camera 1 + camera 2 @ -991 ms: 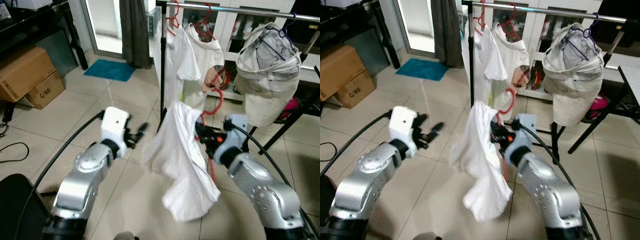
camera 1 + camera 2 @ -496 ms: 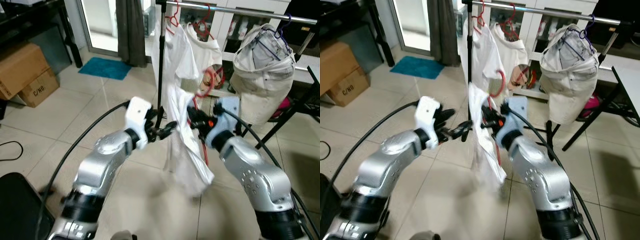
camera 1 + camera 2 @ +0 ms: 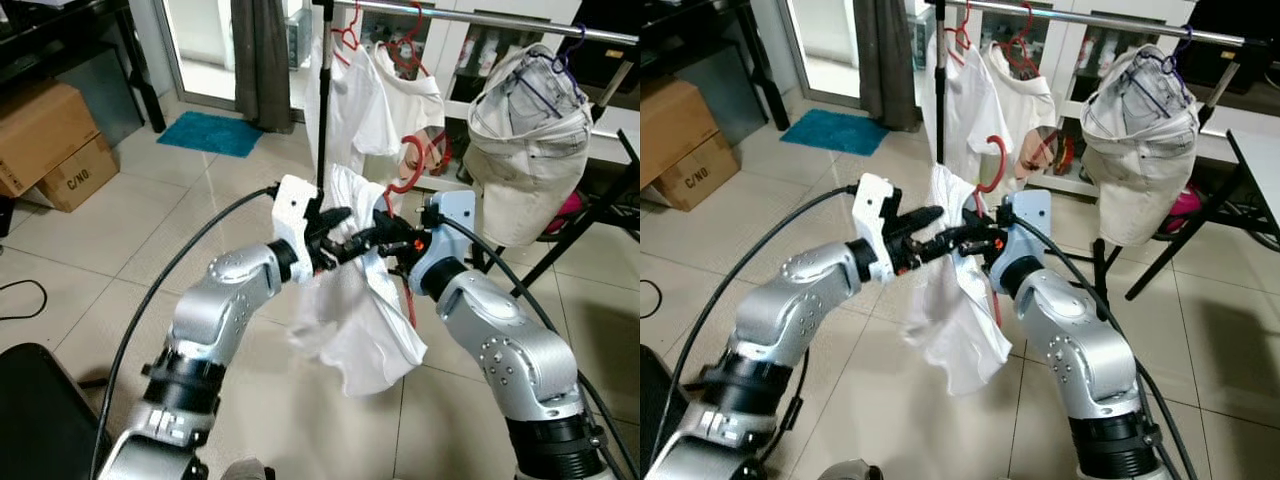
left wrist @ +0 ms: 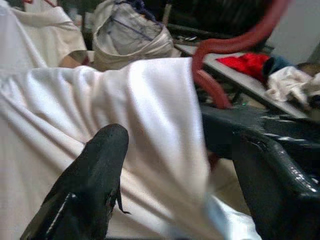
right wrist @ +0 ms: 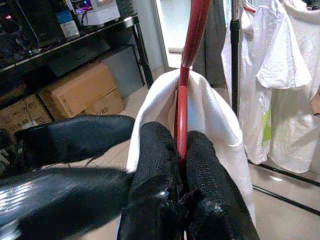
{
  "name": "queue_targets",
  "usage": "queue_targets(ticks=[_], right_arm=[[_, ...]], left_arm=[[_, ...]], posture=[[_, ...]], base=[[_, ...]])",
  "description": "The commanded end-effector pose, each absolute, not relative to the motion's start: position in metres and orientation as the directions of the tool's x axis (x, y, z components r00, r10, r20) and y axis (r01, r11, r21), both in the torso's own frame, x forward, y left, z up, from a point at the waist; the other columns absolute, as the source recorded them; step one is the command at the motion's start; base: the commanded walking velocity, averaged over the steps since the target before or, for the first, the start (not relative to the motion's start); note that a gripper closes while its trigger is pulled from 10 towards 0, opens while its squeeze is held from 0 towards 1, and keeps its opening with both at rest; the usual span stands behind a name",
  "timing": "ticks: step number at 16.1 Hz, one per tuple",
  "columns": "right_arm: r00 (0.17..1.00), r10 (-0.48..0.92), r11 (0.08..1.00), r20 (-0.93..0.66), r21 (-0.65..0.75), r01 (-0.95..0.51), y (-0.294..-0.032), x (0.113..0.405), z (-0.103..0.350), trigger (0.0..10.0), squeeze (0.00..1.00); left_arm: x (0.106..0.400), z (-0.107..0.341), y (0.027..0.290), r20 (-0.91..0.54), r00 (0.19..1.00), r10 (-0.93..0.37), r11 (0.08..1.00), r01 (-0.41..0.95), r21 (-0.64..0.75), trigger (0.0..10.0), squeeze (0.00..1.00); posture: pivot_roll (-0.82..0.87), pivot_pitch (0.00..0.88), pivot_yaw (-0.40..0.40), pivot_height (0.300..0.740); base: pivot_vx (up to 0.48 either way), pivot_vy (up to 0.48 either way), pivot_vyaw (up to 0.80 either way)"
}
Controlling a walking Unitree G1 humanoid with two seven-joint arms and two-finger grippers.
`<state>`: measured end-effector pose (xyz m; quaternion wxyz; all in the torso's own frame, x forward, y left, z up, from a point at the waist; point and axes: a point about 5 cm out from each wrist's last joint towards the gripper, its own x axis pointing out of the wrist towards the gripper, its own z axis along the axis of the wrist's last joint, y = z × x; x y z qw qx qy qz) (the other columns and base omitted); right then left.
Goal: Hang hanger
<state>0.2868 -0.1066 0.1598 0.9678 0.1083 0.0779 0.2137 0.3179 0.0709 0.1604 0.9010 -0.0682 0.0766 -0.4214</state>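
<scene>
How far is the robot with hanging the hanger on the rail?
Done: the white shirt is already on the red hanger. In hand: the right end effector is shut on the hanger, and the left end effector, open, is at the shirt. Left: its hook is below the rail, not yet on it.

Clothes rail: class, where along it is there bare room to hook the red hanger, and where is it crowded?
Bare rail runs between the white T-shirts and the beige garment. The left end by the upright pole is crowded with red hangers. The right gripper holds the red hanger below.
</scene>
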Motion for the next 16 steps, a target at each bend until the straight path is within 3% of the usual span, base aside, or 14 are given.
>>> queue_targets(ticks=[1,8,16], right_arm=[[0.889,0.451,0.875,-0.075,0.234,-0.424,-0.103,0.286,0.167,10.0,0.00],[0.893,0.444,0.877,-0.074,0.241,-0.416,-0.105,0.287,0.167,10.0,0.00],[0.895,0.439,0.881,-0.083,0.239,-0.409,-0.107,0.286,0.166,10.0,0.00]], left_arm=[[0.322,0.163,0.070,-0.091,0.651,-0.753,0.657,0.739,-0.152,0.0,0.00],[0.328,0.153,0.070,-0.148,0.697,-0.701,0.703,0.711,0.019,0.0,0.00],[0.338,0.155,0.071,-0.123,0.724,-0.678,0.731,0.683,-0.011,0.0,0.00]], posture=[[-0.03,0.000,-0.003,0.740],[-0.04,0.000,-0.003,0.740],[-0.04,0.005,0.008,0.740]], base=[[0.000,0.000,0.00],[0.000,0.000,0.00],[0.000,0.000,0.00]])
